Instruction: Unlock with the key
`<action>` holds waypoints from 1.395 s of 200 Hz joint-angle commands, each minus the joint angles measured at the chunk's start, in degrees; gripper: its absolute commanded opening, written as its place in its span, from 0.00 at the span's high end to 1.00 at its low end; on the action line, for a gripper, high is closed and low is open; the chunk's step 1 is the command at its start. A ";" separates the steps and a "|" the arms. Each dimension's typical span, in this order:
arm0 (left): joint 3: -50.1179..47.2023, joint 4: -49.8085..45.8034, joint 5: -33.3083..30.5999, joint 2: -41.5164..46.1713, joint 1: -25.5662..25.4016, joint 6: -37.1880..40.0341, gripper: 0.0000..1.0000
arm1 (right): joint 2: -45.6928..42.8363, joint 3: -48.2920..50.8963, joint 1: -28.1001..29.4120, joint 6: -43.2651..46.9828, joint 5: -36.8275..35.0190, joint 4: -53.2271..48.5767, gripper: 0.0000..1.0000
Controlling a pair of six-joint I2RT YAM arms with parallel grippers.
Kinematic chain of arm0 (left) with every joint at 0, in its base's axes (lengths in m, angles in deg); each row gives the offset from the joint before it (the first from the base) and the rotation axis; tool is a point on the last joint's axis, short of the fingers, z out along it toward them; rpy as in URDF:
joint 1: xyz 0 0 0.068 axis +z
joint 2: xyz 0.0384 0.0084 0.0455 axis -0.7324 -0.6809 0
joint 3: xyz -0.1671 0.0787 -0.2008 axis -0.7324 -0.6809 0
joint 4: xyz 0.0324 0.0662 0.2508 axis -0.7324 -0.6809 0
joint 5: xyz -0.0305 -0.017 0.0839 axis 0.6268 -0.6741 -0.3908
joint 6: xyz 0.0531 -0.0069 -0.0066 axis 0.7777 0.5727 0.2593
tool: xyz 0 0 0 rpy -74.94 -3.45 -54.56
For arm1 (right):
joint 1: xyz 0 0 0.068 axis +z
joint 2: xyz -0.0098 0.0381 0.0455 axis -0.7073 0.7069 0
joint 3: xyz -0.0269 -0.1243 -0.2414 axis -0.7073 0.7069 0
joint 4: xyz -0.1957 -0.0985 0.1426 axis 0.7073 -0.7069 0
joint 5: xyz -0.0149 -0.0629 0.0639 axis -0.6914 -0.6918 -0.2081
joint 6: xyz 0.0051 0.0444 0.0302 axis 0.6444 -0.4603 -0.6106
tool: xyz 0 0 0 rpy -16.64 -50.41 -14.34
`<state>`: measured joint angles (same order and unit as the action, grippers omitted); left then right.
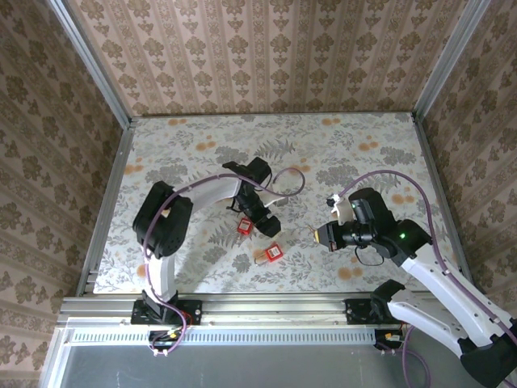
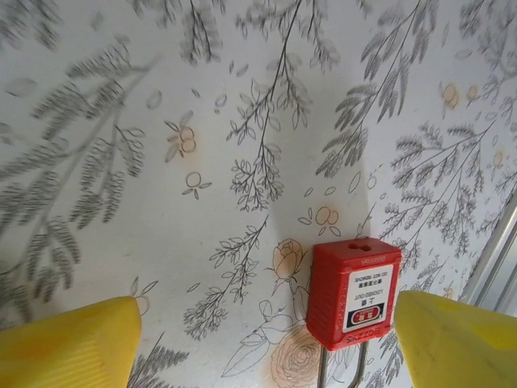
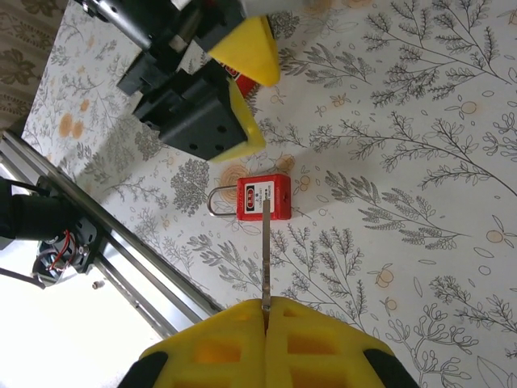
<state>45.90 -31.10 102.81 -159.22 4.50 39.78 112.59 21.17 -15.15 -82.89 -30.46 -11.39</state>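
The key (image 3: 266,250), a thin dark grey blade, sticks out from my right gripper (image 3: 266,305), which is shut on it. Its tip points at a red padlock (image 3: 262,197) lying flat on the table, shackle to the left in the right wrist view; I cannot tell if the tip touches it. From above, that padlock (image 1: 273,252) lies left of my right gripper (image 1: 319,235). The same red padlock (image 2: 354,293) lies between the open yellow fingers (image 2: 69,343) of my left gripper (image 2: 266,347), close to the right finger. My left gripper (image 1: 258,218) hovers over that padlock (image 1: 243,227).
The floral tablecloth (image 1: 339,153) covers the table. A metal rail (image 1: 266,307) runs along the near edge, in front of the padlocks. A purple cable (image 1: 287,182) loops by the left arm. The left gripper's fingers (image 3: 242,48) hang just above the padlock in the right wrist view.
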 commanded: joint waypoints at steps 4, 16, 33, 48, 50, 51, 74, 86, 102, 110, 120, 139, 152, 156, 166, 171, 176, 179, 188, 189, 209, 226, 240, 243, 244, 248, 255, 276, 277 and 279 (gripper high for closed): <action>-3.40 1.85 -4.01 5.78 -2.83 0.14 0.17 | -1.46 -0.03 -0.14 -1.61 -0.85 -1.62 1.00; -5.38 2.00 -5.94 7.31 -4.39 2.38 0.16 | -2.31 -0.11 -0.16 -2.15 -0.95 -2.11 1.00; -7.09 1.46 -6.76 7.04 -5.68 3.83 0.15 | -4.02 -0.29 -0.16 -2.78 -0.87 -2.75 1.00; -7.61 1.44 -8.19 5.49 -6.70 3.60 0.15 | -5.17 -0.55 -0.15 -3.09 -0.70 -2.93 1.00; -7.63 1.50 -8.37 5.23 -6.89 3.51 0.15 | -5.26 -0.55 -0.15 -3.08 -0.65 -2.97 1.00; -7.63 1.52 -8.53 5.13 -6.94 3.45 0.15 | -5.26 -0.60 -0.16 -3.12 -0.63 -3.00 1.00; -7.40 2.66 -13.16 2.84 -10.18 2.42 0.15 | -5.61 -0.91 -0.16 -3.25 -0.60 -3.28 1.00; -7.21 3.61 -14.22 1.81 -11.02 1.12 0.15 | -5.70 -0.97 -0.16 -3.35 -0.60 -3.22 1.00; -7.28 4.47 -15.45 0.88 -11.88 0.12 0.15 | -5.78 -0.91 -0.16 -3.53 -0.51 -3.11 1.00; -7.27 4.49 -15.87 0.54 -12.39 -0.13 0.15 | -5.88 -0.91 -0.16 -3.51 -0.48 -3.19 1.00; -7.35 4.55 -16.43 0.21 -12.99 -0.42 0.15 | -5.97 -0.97 -0.16 -3.43 -0.60 -3.36 1.00; -7.83 4.83 -16.86 0.46 -13.48 -1.29 0.15 | -6.09 -1.02 -0.16 -3.33 -0.77 -3.54 1.00; -8.18 4.88 -16.95 0.64 -13.74 -1.72 0.15 | -6.09 -0.91 -0.15 -3.33 -0.78 -3.46 1.00; -8.33 4.84 -17.00 0.59 -13.81 -1.86 0.15 | -6.10 -0.86 -0.15 -3.38 -0.78 -3.39 1.00; -8.58 4.60 -17.36 0.42 -14.15 -2.08 0.15 | -6.12 -0.73 -0.16 -3.33 -0.78 -3.22 1.00; -8.81 4.62 -17.66 0.37 -14.34 -2.20 0.15 | -6.13 -0.60 -0.16 -3.43 -0.78 -3.07 1.00; -9.00 4.67 -18.13 0.21 -14.52 -2.37 0.15 | -6.14 -0.48 -0.16 -3.46 -0.78 -2.98 1.00; -9.12 4.70 -18.36 0.13 -14.66 -2.50 0.15 | -6.07 -0.39 -0.16 -3.48 -0.78 -2.94 1.00; -9.46 4.74 -18.38 0.02 -14.87 -2.86 0.16 | -5.99 -0.23 -0.18 -3.51 -0.70 -2.81 1.00; -9.56 4.77 -18.37 0.02 -14.93 -2.90 0.16 | -5.97 -0.21 -0.17 -3.55 -0.65 -2.83 1.00; -10.52 5.67 -17.81 0.49 -14.98 -4.01 0.17 | -5.84 -0.04 -0.14 -3.50 -0.52 -2.55 1.00; -11.30 6.33 -17.61 1.15 -15.29 -4.43 0.17 | -5.55 -0.19 -0.16 -3.33 -0.49 -2.48 1.00; -11.42 6.10 -17.90 1.34 -15.42 -4.82 0.18 | -5.26 -0.29 -0.16 -3.26 -0.49 -2.32 1.00; -11.48 6.11 -17.96 1.41 -15.53 -4.97 0.18 | -5.19 -0.29 -0.16 -3.25 -0.49 -2.25 1.00; -11.49 6.11 -17.98 1.46 -15.52 -5.01 0.18 | -5.18 -0.29 -0.16 -3.25 -0.50 -2.24 1.00; -11.63 6.12 -18.00 1.58 -15.49 -5.23 0.18 | -5.10 -0.29 -0.16 -3.23 -0.50 -2.16 1.00; -11.84 6.09 -17.87 1.77 -15.55 -5.58 0.18 | -4.93 -0.29 -0.16 -3.13 -0.50 -2.14 1.00; -12.75 6.10 -17.57 2.52 -15.90 -6.28 0.19 | -4.57 -0.21 -0.16 -3.19 -0.43 -1.81 1.00; -12.74 6.07 -17.57 2.55 -15.92 -6.28 0.19 | -4.56 -0.21 -0.16 -3.22 -0.38 -1.80 1.00; -12.80 5.99 -17.63 2.57 -15.94 -6.45 0.19 | -4.56 -0.20 -0.16 -3.22 -0.42 -1.79 1.00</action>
<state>35.82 -23.02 83.53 -156.33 -10.28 35.58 107.86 21.17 -15.15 -85.71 -30.44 -13.27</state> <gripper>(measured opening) 0.816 0.067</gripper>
